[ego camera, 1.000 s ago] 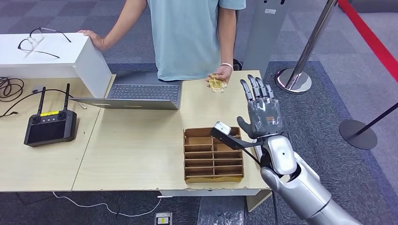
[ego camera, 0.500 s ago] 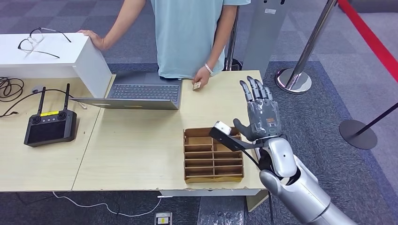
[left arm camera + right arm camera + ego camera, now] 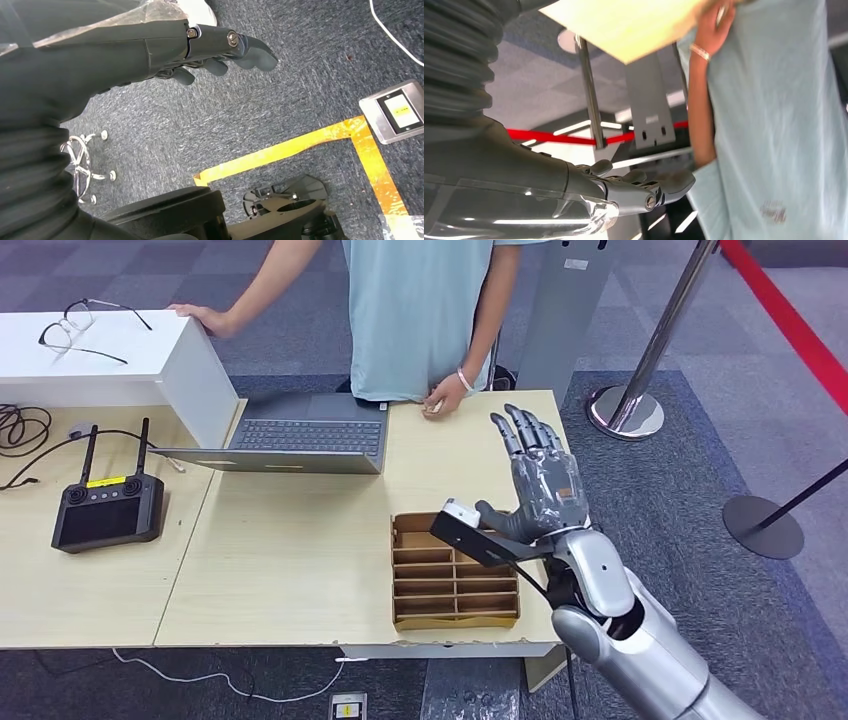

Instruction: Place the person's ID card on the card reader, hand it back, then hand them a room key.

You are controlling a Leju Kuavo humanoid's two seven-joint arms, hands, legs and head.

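Note:
My right hand [image 3: 540, 485] is raised above the table's right side, palm down, fingers spread and holding nothing. In the right wrist view the same hand [image 3: 634, 192] shows its fingers stretched out and bare. The person in a light blue shirt [image 3: 420, 310] stands at the far edge; one of their hands [image 3: 441, 402] rests on the table edge, closed around something small that I cannot make out. It lies well beyond my fingertips [image 3: 512, 424]. My left hand [image 3: 210, 50] hangs over the carpet, fingers loosely extended, with nothing in it.
A cardboard slotted organizer [image 3: 455, 575] sits just left of my right wrist. An open laptop [image 3: 290, 440] lies mid-table, and a black remote controller [image 3: 108, 510] at the left. Glasses [image 3: 85, 325] rest on a white box [image 3: 195, 380]. Stanchion bases [image 3: 625, 410] stand to the right.
The person's hand drew the small yellowish item back left toward their body and closed over it. My right hand drifted slightly left and tilted, still holding nothing.

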